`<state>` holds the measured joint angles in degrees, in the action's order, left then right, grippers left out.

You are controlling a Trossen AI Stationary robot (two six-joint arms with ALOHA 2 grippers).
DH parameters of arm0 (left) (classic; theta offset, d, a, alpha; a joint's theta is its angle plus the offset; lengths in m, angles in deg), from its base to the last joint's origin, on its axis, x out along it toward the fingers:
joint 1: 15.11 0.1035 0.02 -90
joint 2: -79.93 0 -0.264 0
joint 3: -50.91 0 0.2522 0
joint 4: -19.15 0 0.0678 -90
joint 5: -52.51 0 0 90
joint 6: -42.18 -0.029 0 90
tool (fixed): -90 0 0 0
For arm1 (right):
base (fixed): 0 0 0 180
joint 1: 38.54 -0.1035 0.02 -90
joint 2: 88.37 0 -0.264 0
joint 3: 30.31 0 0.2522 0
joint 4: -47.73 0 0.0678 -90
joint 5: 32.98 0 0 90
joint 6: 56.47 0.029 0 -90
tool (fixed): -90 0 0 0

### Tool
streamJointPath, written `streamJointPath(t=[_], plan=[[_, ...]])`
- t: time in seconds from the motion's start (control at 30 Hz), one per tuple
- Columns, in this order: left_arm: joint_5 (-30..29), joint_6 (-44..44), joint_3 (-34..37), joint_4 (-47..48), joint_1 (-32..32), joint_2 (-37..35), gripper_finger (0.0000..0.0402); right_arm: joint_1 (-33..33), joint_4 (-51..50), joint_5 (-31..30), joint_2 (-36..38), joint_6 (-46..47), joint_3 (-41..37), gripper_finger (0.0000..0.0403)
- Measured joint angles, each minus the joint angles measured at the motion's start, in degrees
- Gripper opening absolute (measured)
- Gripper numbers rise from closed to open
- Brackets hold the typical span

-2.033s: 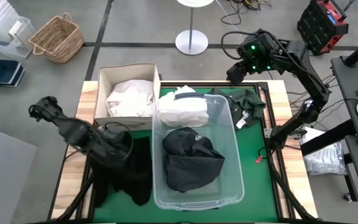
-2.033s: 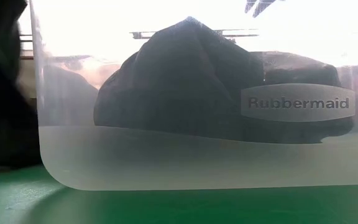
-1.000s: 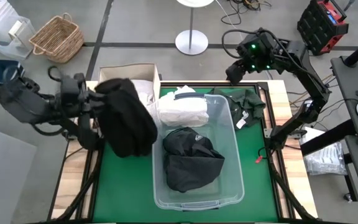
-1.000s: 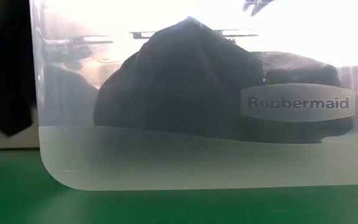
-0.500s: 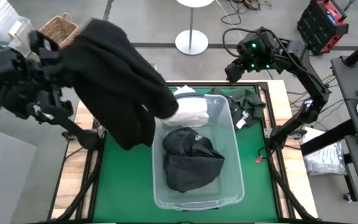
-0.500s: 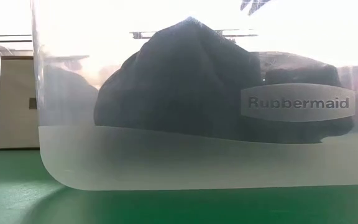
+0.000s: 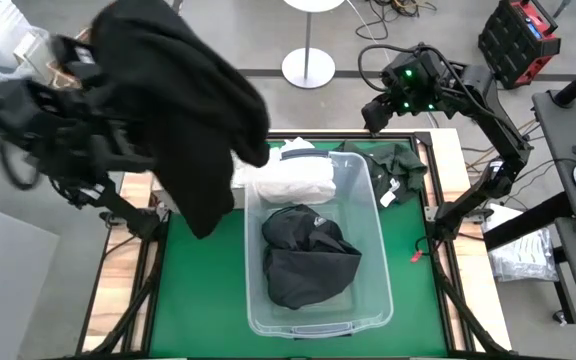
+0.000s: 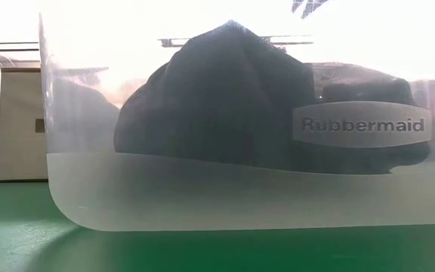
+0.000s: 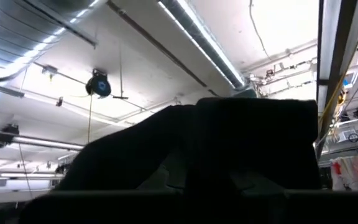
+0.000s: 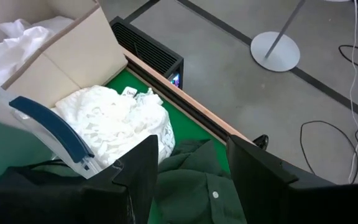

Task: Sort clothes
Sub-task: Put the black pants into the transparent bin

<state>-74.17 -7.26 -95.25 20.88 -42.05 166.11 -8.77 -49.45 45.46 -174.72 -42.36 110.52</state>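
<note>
Left gripper (image 7: pixel 93 75) raised high w/ black garment (image 7: pixel 183 110) clamped, hanging in the air; right gripper (image 7: pixel 376 118) parted, empty, above green shirt (image 7: pixel 398 165) by tub (image 7: pixel 368 250)

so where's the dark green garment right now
In the high view the dark green garment lies on the green mat at the table's far right corner, just beside the clear tub, below the waiting right gripper.
</note>
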Motion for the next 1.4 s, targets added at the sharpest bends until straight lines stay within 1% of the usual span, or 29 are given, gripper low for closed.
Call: streamJointPath(t=[0.13, 0.27, 0.37, 0.43, 0.6, 0.7, 0.8, 0.93, 1.1, 1.4], plan=[[5.5, 8.0, 0.1, 0.5, 5.8, 2.7, 0.0016, 0.0, 0.0, 0.0, 0.0, 0.0, 0.0, 0.0183], [11.6, 17.7, -1.8, 0.2, 10.9, 5.7, 0.0015, 0.0, 0.0, 0.0, 0.0, -0.1, 0.0, 0.0183], [17.0, 23.5, -2.5, -0.4, 13.9, 7.9, 0.0015, 0.0, 0.0, 0.0, 0.0, -0.2, 0.0, 0.0183], [18.8, 26.0, -2.3, -0.1, 15.4, 9.1, 0.0015, 0.0, 0.0, 0.0, 0.0, -0.5, 0.0, 0.0183], [19.0, 31.6, -2.3, 2.2, 17.7, 10.9, 0.0015, 0.0, -0.3, 0.0, 0.0, -0.8, 0.0, 0.0183], [18.9, 33.3, -2.3, 4.2, 18.2, 11.4, 0.0015, 0.0, -0.4, 0.0, 0.0, -1.3, 0.0, 0.0182], [18.9, 34.7, -2.1, 9.2, 18.2, 11.9, 0.0015, 0.0, -0.8, 0.0, 0.0, -1.4, 0.0, 0.0183], [18.9, 39.8, -2.0, 14.5, 18.2, 12.0, 0.0015, 0.0, -2.1, -0.2, 0.0, -2.0, 0.0, 0.0183], [16.2, 42.2, -2.1, 22.2, 18.2, 11.7, 0.0019, 0.0, -2.9, -0.5, 0.2, -2.1, 0.0, 0.0182], [15.6, 44.3, -2.1, 31.0, 18.2, 11.8, 0.0015, 0.0, -3.4, -0.5, 1.5, -2.2, 0.0, 0.0182]])
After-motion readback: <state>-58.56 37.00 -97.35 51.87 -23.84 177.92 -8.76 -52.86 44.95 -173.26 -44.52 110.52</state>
